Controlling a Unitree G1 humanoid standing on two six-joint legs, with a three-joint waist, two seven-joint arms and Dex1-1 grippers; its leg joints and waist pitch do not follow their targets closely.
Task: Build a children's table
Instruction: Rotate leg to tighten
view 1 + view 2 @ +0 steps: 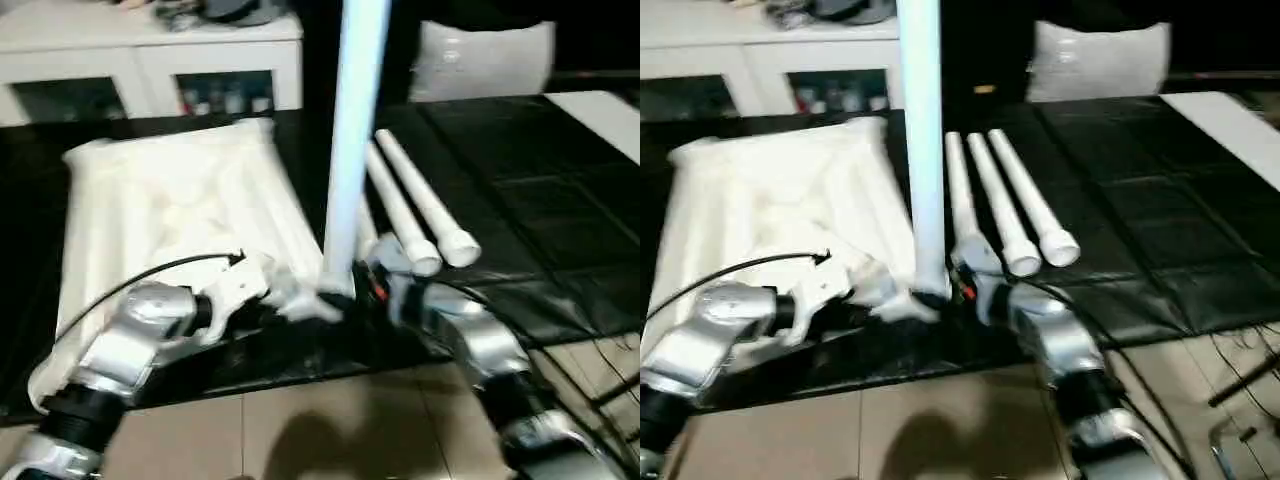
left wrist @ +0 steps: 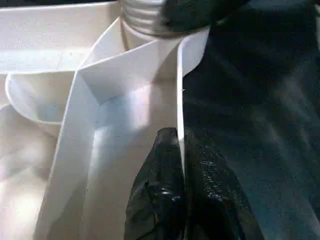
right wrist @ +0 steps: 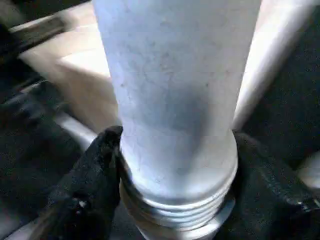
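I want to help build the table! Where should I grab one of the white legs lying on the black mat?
Probably the smooth middle of a lying leg, pinched across its round sides from above. The wider collar end points toward the robot, so leave it free for a socket in the tabletop. The legs lie close together; the outer one is easiest to reach.

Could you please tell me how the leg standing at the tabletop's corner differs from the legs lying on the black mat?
The upright leg stands vertical at the tabletop's near corner, while the loose legs lie flat side by side on the black mat. The upright leg is gripped near its threaded end by the right hand; the loose legs lie untouched. The upright leg looks bluish, the loose legs plain white. All are long white tubes with a collared end.
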